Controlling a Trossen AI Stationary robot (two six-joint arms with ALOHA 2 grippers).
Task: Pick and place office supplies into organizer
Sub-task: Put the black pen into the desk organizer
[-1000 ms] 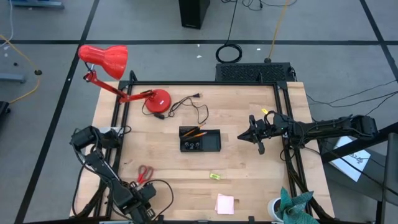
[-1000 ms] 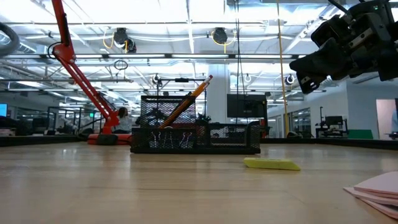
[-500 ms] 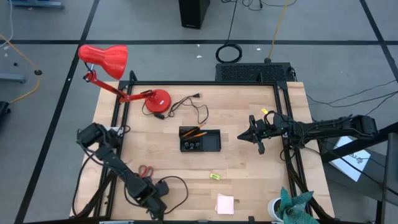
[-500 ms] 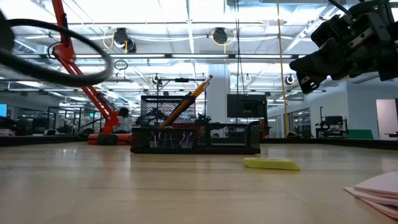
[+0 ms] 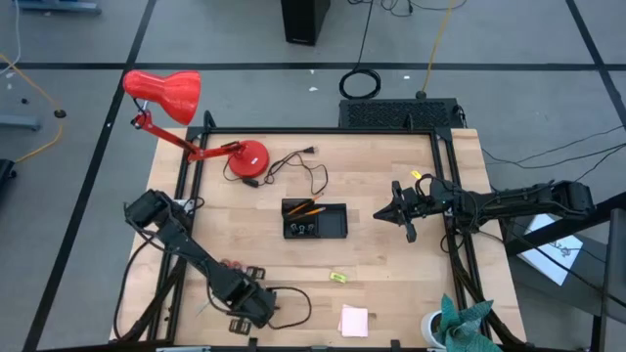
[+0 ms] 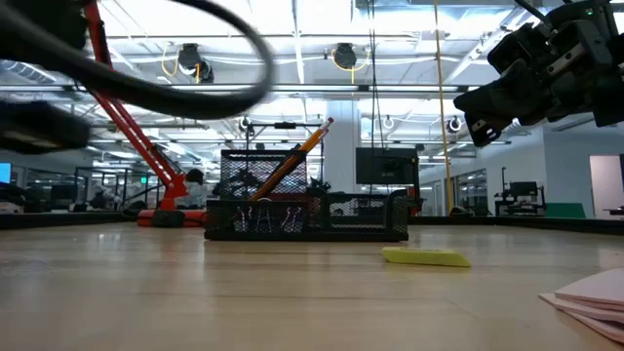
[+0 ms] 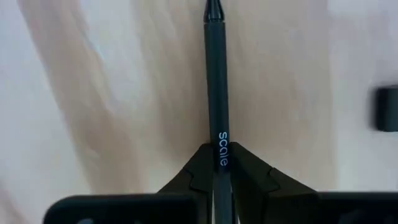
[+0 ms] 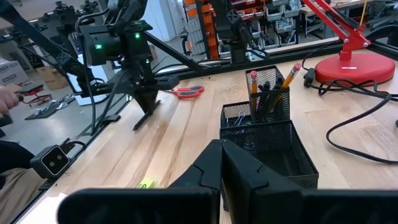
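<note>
One dark pen [image 7: 217, 93] – left gripper [image 7: 217, 177] clamped on it.

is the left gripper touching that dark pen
Touching. The left wrist view shows the left gripper with both fingers pressed against the dark pen.
</note>
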